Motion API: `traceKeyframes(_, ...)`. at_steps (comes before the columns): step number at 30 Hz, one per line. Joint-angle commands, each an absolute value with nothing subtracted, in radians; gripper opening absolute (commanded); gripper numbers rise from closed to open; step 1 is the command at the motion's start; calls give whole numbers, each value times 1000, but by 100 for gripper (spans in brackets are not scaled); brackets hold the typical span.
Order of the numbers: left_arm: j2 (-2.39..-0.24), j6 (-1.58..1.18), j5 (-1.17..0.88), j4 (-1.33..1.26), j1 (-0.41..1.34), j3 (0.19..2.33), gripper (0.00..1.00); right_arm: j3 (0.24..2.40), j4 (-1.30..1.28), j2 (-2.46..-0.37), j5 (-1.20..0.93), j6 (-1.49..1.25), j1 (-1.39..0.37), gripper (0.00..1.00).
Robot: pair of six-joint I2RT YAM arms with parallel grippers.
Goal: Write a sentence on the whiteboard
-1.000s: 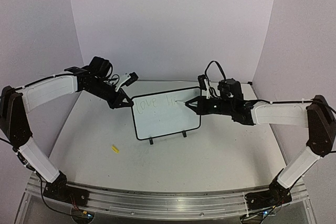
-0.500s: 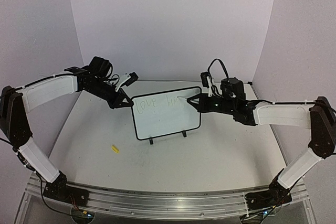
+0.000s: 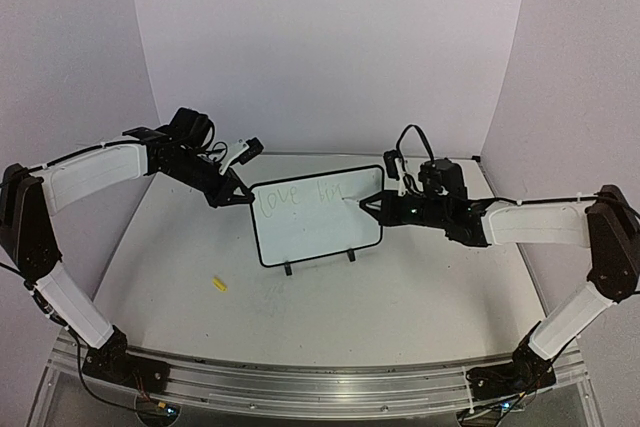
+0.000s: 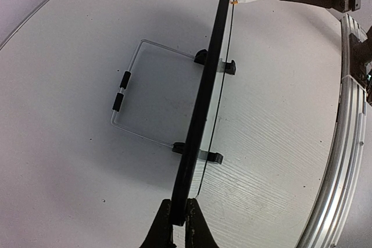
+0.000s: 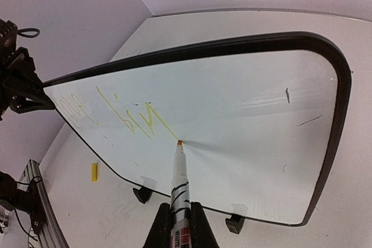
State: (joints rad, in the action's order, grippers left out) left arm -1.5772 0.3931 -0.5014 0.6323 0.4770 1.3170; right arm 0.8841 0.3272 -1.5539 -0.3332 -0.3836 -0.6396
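Left tool [image 4: 179,223]: shut on the edge of the black-framed white whiteboard [image 3: 315,227].
Right tool [image 5: 178,222]: pinching white marker pen [image 5: 179,181], tip on board, frame centre.
Advice: light pressure; keep strokes level with faint yellowish-green letters [image 5: 132,115].

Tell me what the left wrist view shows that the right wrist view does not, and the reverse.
Left wrist only: the clear rear stand behind the whiteboard, which is seen edge-on. Right wrist only: the yellowish writing on the board's face and a small yellow piece. Both: the board's black feet, the marker with its tip on the face, the left jaws gripping the board's edge, the right jaws holding the marker.
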Motion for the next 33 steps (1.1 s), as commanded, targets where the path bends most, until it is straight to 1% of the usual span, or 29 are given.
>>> traceKeyframes(1,-1564,451,-360,622,463,1312,0,888,351,-1494,-317,-386,-634,0)
traceKeyframes(8,-1560,451,-360,621,463,1312,0,890,360,-1446,-351,-388,-626,0)
traceKeyframes(33,-1564,451,-356,621,463,1312,0,931,374,-1528,-365,-396,-600,0)
